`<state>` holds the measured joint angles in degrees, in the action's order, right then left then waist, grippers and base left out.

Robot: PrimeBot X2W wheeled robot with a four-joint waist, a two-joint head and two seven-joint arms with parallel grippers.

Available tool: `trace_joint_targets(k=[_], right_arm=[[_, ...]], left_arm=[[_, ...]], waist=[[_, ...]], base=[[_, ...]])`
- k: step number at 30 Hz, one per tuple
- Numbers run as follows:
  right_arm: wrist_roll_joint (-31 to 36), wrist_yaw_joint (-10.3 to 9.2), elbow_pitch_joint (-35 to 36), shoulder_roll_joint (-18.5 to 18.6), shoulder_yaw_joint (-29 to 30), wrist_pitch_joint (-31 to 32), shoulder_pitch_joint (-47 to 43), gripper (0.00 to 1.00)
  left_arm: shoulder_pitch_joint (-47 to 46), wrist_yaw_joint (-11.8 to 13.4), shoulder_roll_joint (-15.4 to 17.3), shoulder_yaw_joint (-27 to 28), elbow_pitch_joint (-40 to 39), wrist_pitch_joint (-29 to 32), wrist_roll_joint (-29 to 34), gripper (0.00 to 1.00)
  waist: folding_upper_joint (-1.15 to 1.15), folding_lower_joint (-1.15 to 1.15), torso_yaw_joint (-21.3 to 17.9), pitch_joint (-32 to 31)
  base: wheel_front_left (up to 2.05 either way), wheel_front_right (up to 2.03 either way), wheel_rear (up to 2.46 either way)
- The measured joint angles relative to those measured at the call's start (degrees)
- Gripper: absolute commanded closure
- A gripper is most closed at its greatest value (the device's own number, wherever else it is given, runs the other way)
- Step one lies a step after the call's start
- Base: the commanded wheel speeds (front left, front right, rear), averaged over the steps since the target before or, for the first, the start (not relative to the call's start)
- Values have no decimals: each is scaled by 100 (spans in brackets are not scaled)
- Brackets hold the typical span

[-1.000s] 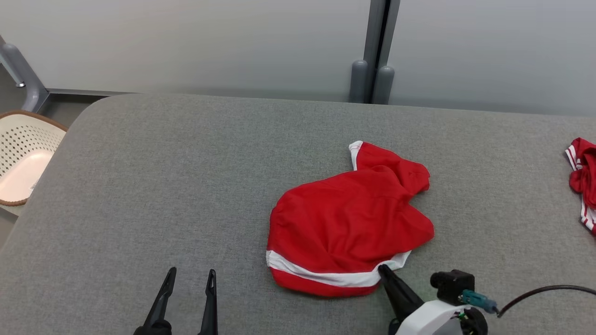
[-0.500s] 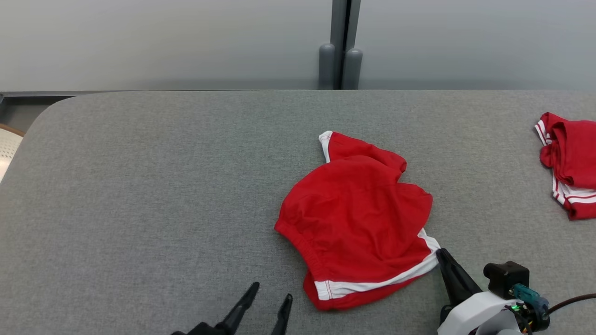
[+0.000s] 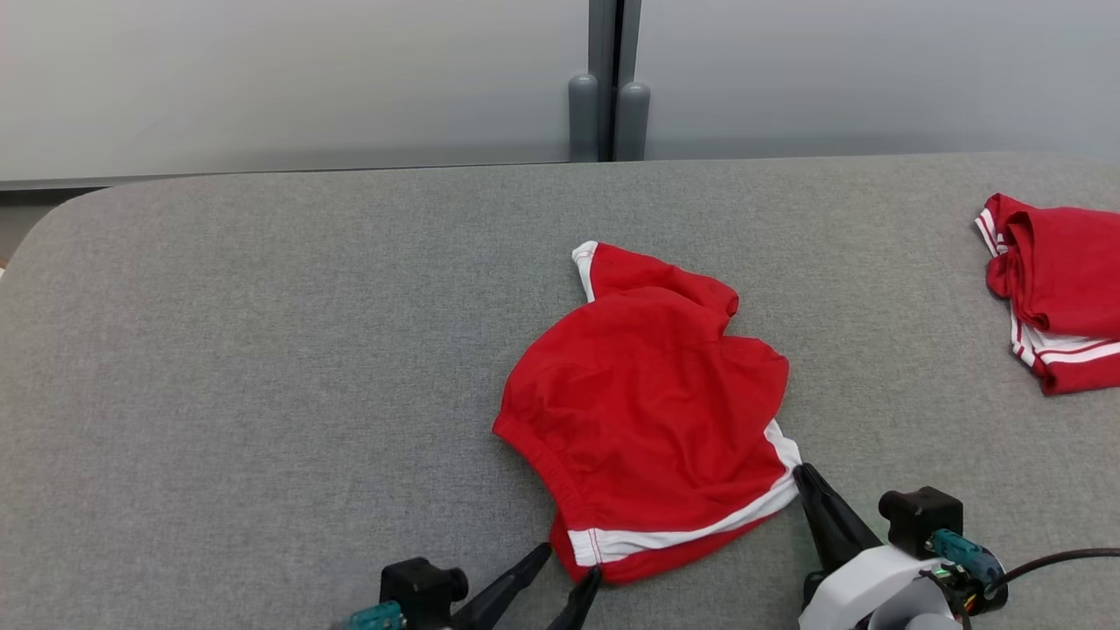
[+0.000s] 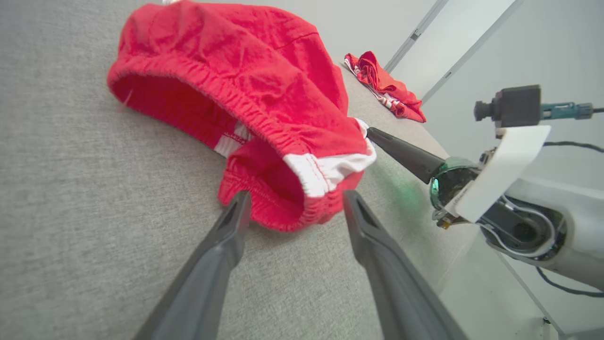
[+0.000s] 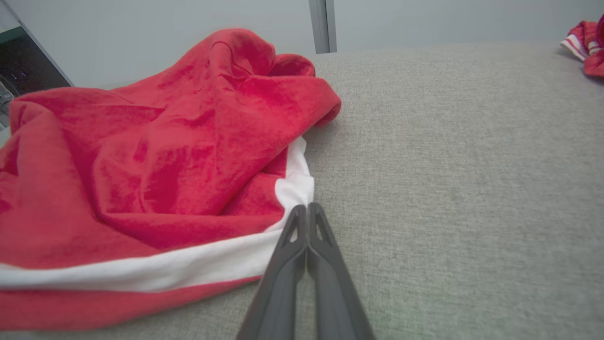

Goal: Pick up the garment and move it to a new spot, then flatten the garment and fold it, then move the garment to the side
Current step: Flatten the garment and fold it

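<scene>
— Where's the garment?
— The red shorts lie mid grey table. My right gripper is pinched on their near-right striped corner. My left gripper, fingers apart, faces the near-left corner, just beside it.

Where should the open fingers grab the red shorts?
On the red shorts, grab the near red edge beside the white stripe. It puffs up off the table, right between the open fingers of the left gripper. Come in low from the robot's side.

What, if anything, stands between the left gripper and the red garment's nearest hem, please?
Nothing visible does: the left gripper, open, sits at the near corner of the red garment on the grey table.
</scene>
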<state>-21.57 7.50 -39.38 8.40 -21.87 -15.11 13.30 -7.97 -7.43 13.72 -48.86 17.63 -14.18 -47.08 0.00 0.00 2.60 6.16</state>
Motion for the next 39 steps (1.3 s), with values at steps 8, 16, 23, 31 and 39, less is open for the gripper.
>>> trace_joint_targets(k=[8,16,23,31,39], right_arm=[[11,0,36,33,-90,0,168,100],[35,0,99,105,-33,0,196,100],[21,1,287,116,19,0,113,100],[-9,0,321,88,-98,0,79,100],[-34,0,321,132,-104,0,75,100]], left_arm=[[-783,0,25,-689,102,-60,-709,75],[-906,0,345,-839,-183,-81,-1061,100],[-681,-1,539,-541,-415,-82,-1162,100],[-644,0,579,-1037,-339,-45,-1611,0],[-774,0,713,-1254,-332,-57,-1911,100]], waist=[[0,0,-74,227],[0,0,-26,317],[0,0,93,275],[0,0,148,197],[0,0,58,153]], base=[[0,0,0],[0,0,0],[0,0,0],[0,0,0],[0,0,0]])
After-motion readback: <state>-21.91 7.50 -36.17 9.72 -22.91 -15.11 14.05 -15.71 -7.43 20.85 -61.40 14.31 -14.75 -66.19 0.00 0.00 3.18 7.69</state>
